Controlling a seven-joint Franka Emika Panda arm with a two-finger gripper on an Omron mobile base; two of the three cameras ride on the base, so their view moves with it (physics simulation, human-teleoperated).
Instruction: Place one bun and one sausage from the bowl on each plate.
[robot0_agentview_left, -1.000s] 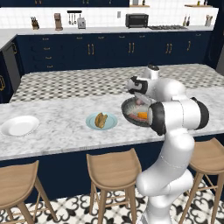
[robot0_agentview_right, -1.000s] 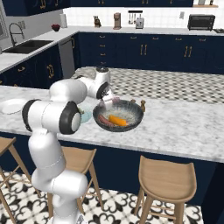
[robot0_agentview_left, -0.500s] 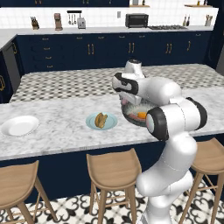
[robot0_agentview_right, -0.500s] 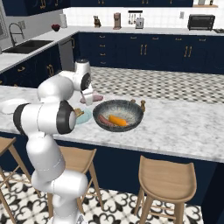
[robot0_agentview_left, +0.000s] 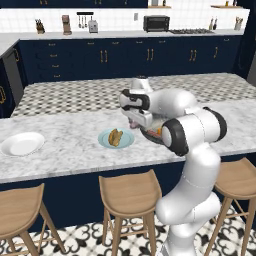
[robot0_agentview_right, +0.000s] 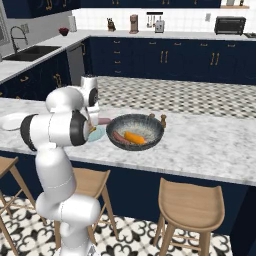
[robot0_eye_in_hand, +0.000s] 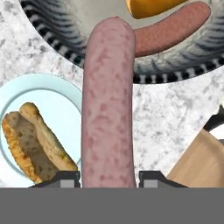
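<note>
White arm (robot0_agentview_left: 192, 130) bent low over the counter, fingers (robot0_eye_in_hand: 65, 178) clamped, wrist angled downward.

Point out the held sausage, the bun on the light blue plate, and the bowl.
held sausage (robot0_eye_in_hand: 108, 105), hand view, middle of its length.
bun (robot0_eye_in_hand: 33, 142), hand view, its cut inner face.
light blue plate (robot0_agentview_left: 105, 140), left base view, bare left rim.
bowl (robot0_agentview_right: 150, 125), right base view, speckled inner wall.

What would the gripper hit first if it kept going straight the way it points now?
Likely the marble counter between the light blue plate and the bowl. The gripper holds a sausage that would touch first; depth is unclear.
</note>
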